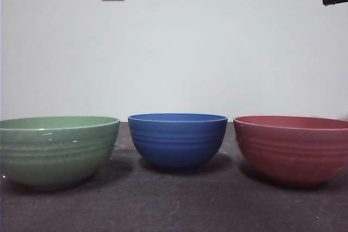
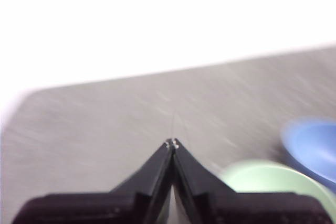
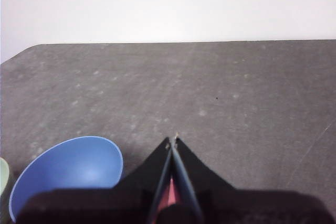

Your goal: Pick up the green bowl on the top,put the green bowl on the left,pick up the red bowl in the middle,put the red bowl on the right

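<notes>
Three bowls sit in a row on the dark table (image 1: 174, 205). The green bowl (image 1: 57, 150) is at the left, the red bowl (image 1: 293, 148) at the right, and a blue bowl (image 1: 178, 138) stands between them, a little farther back. Both the left gripper (image 2: 172, 143) and the right gripper (image 3: 172, 141) hang above, jaws pressed together, gripping nothing.

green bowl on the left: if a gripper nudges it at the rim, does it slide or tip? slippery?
The green bowl has a glossy side with bright highlights, so probably slick for jaws pinching the rim. It narrows to a small base under a wide rim, so a high push may rock it; a low push likely slides it on the dark table. It looks rigid, possibly breakable.
</notes>
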{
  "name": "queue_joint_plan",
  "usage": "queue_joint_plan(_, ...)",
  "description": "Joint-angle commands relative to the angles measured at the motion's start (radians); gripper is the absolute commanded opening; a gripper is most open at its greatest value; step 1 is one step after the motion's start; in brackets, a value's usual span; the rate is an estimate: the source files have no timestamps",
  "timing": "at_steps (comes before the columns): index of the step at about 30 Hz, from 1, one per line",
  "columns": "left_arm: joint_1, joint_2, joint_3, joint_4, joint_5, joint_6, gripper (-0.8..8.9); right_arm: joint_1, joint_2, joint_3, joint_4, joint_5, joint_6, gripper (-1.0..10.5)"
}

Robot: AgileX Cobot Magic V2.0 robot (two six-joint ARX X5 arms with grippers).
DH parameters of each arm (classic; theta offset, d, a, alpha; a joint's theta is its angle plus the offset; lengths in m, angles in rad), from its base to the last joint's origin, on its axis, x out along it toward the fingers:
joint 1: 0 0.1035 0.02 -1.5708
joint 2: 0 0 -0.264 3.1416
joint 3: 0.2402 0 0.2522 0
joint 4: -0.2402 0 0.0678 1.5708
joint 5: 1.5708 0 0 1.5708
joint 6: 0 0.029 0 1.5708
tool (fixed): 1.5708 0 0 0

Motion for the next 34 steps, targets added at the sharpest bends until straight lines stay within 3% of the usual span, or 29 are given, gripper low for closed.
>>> queue_joint_plan(1,0.050,-0.055,-0.106,0.048,-0.005,0.015,-0.03,0.000,-0.001,-0.004,-0.001,0.003,0.010,0.1)
queue_joint_plan(14,0.102,-0.089,-0.459,0.237,0.006,-0.067,-0.03,0.000,-0.001,-0.004,-0.002,0.003,0.010,0.1)
queue_joint_plan(34,0.102,-0.088,-0.463,0.248,0.005,-0.077,-0.03,0.000,-0.001,-0.004,-0.002,0.003,0.010,0.1)
